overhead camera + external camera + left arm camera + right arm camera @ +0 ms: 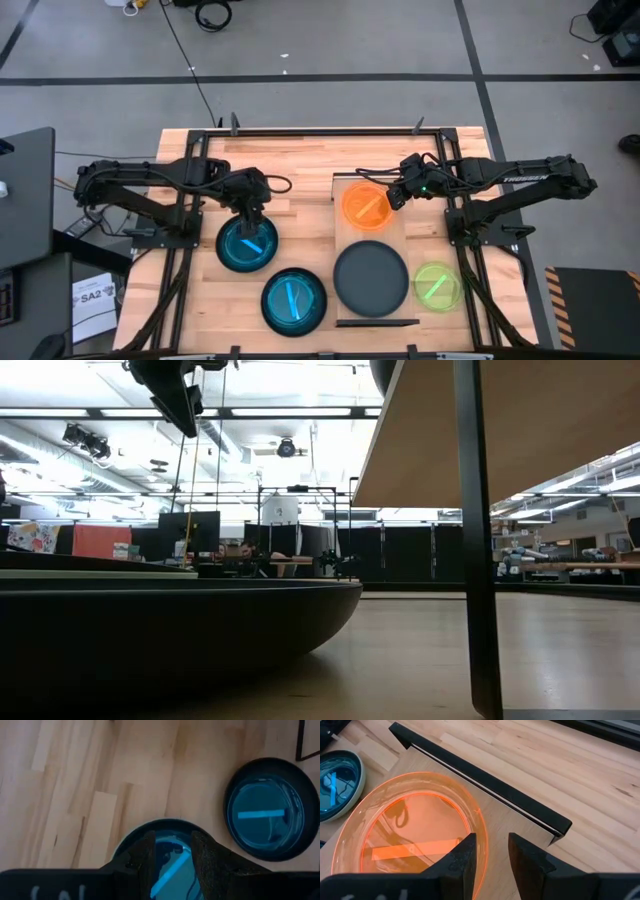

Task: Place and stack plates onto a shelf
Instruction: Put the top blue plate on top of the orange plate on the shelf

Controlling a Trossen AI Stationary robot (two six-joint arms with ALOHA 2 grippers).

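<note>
High view: orange plate (pixel 364 204) on the far end of the shelf (pixel 392 233), its rim under the right claw (pixel 397 196); black plate (pixel 371 279) beside it. Left claw (pixel 251 224) hovers over the teal plate (pixel 247 245) on the worktop (pixel 300 180).

My two arms are matte black, built of slim tubular links joined by chunky rounded joints, with thin black cables looping along them. The right arm (pixel 520 178) carries small white lettering on its forearm and a tiny green light near the wrist. Each tool, left tool (pixel 171 865) and right tool (pixel 491 856), ends in two flat, dark, blunt fingers with a slightly rough face.
</note>
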